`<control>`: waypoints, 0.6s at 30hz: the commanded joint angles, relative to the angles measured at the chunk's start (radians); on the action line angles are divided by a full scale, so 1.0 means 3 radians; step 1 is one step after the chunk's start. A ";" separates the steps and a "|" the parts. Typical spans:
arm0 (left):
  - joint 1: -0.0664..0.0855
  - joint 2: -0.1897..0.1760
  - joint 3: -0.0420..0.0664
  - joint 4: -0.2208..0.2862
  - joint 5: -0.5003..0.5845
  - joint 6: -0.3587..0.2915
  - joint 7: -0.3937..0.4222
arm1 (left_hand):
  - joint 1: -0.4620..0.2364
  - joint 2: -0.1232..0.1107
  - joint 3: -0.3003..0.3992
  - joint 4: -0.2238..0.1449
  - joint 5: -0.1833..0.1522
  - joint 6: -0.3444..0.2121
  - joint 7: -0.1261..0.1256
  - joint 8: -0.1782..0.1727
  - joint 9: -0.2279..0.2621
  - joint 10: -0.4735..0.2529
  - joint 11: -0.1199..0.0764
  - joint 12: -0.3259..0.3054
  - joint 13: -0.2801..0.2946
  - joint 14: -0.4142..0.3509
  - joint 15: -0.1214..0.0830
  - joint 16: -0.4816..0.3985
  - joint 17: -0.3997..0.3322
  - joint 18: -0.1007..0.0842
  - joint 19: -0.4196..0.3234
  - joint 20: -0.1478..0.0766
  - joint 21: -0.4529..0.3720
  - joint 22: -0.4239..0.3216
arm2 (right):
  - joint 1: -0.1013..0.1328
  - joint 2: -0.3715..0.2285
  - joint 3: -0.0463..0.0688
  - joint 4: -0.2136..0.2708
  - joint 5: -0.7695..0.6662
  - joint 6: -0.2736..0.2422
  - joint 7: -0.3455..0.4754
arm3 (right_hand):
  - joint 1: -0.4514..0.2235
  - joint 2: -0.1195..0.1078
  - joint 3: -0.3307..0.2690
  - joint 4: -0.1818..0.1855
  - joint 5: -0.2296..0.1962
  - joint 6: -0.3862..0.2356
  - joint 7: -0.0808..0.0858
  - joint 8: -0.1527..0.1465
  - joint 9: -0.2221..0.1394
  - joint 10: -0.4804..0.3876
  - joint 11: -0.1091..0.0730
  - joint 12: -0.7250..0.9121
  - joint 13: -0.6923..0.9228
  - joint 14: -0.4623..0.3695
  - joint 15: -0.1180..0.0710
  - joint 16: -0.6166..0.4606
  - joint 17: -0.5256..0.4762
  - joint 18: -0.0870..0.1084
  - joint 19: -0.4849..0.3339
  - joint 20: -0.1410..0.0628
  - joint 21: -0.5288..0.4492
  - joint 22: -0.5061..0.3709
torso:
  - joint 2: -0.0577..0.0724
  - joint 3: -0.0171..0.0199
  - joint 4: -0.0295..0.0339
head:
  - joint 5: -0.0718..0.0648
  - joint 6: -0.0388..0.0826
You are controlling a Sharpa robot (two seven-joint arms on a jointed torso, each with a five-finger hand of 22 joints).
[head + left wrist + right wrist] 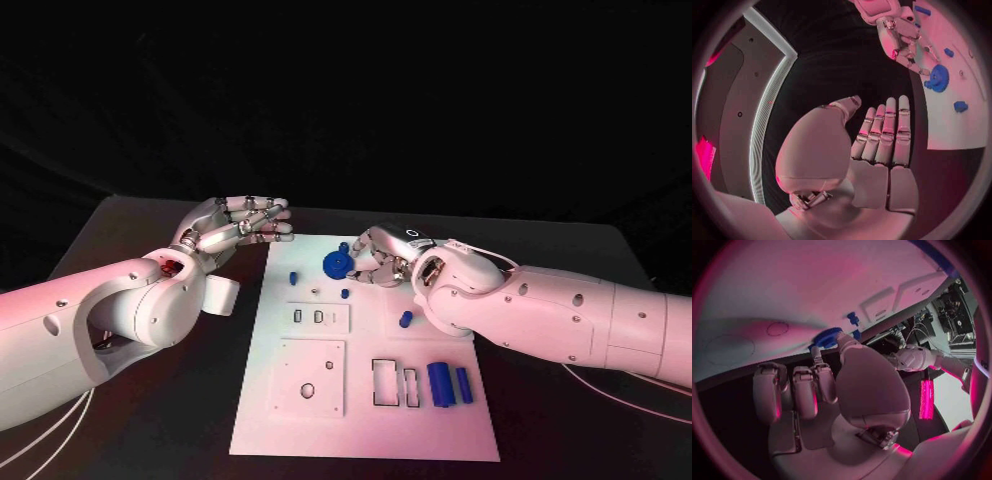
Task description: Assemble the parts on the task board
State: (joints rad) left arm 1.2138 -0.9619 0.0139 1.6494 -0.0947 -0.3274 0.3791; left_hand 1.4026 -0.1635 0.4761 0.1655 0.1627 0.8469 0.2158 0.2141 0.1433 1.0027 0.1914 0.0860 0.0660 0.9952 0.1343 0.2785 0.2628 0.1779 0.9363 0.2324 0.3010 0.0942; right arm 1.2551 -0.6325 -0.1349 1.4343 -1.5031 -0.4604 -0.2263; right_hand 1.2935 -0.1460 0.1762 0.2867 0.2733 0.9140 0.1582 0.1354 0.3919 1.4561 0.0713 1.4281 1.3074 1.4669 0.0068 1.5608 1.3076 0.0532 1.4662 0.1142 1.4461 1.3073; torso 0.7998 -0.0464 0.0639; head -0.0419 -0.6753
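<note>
Blue gear [336, 264] pinched by right hand [387, 256] over task board [289, 420] — unseated; loose cylinders [449, 384] remain. Left hand [238, 226] empty, fingers apart — assembly early.

Task board [310, 420]: white plate with dark-outlined rectangular cut-outs. Gear [338, 264]: blue. Small pegs [405, 319] and the two cylinders [449, 385]: blue. Tabletop [144, 235]: black. Left hand [242, 226] and right hand [381, 256]: silver fingers. Both arms: white shells under a pink tint of light.
</note>
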 commanded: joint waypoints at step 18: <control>0.0000 0.0019 0.0000 -0.0044 -0.0012 0.0067 0.0023 | 0.0009 0.0009 0.0015 -0.0011 -0.0008 -0.0016 0.0144 -0.0021 -0.0005 0.0006 0.0012 -0.0012 0.0003 0.0000 0.0015 -0.0011 0.0003 0.0013 0.0001 0.0013 -0.0021 -0.0003 | 0.0169 -0.1173 0.0030 0.0523 0.0912 -0.0041 0.0684 | 0.0350 -0.0215 0.0260 -0.0104 0.0015 0.0010 0.0007 -0.0019 -0.0052 -0.0080 0.0012 -0.0103 0.0314 0.0307 -0.0014 -0.0016 0.0707 0.0004 -0.0069 -0.0023 -0.0200 0.0225 | -0.0035 0.0058 -0.0054 | -0.0068 0.0028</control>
State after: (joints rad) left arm 1.2134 -0.9593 0.0136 1.6369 -0.0947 -0.3270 0.3789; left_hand 1.4026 -0.1636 0.4761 0.1656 0.1627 0.8470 0.2158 0.2141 0.1433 1.0027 0.1914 0.0860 0.0660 0.9952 0.1344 0.2785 0.2627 0.1780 0.9363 0.2324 0.3010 0.0943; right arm 1.3099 -0.9673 -0.1246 1.5917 -1.3244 -0.4984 -0.1228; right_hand 1.3877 -0.2111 0.2492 0.2556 0.2734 0.9171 0.1550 0.1353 0.3775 1.4395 0.0769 1.4029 1.3072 1.4669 0.0069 1.5608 1.3075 0.0533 1.4515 0.1074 1.3921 1.3080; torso 0.7912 -0.0352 0.0507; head -0.0564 -0.6675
